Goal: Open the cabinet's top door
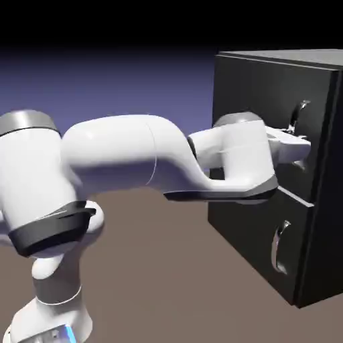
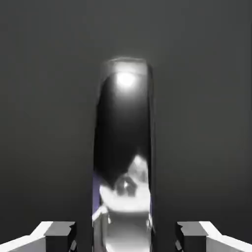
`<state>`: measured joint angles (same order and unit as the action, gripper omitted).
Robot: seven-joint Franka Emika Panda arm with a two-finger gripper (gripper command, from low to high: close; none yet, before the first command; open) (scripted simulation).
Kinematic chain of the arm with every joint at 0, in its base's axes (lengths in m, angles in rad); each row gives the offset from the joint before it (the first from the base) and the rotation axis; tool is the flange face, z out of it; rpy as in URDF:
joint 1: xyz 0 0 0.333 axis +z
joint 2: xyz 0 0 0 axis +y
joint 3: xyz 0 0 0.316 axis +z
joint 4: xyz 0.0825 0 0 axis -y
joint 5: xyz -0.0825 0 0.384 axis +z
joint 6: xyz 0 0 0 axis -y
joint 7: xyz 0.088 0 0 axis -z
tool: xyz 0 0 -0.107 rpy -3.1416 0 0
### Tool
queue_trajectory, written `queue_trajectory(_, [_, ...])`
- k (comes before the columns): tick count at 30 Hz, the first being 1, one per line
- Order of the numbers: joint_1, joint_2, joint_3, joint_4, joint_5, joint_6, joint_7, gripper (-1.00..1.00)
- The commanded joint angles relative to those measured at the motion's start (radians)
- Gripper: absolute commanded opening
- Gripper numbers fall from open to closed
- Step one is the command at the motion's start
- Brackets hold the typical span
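The gripper [image 2: 126,237] stands open around the top door's handle [image 2: 126,103], a gap each side, nothing held. Beyond, the top door [image 1: 258,84] appears closed on the cabinet [image 1: 329,181], upper front. Reaching looks done; gripping and pulling remain.

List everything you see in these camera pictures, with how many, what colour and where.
cabinet: one, dark charcoal, exterior view's right
top door: one, dark charcoal, cabinet's upper front
lower panel: one, dark charcoal, below the top door
upper handle: one, silver, on the top door, between the finger tips
lower handle: one, silver, on the lower panel
arm: one, white with dark and grey parts, reaching from lower left to the cabinet
gripper: one, white with grey finger tips, at the upper handle
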<state>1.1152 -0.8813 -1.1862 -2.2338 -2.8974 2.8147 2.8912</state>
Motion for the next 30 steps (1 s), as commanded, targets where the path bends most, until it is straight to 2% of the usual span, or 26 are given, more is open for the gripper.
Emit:
queue_trajectory(1, [-0.036,0.007,0.026,-0.029,0.016,-0.016,0.007,-1.0])
queue_trajectory(19, [-0.683,-0.027,0.615,-0.458,0.393,-0.214,0.006,-1.0])
queue_trajectory(30, [-0.869,-0.264,0.966,-0.69,0.862,-0.371,-0.201,-1.0])
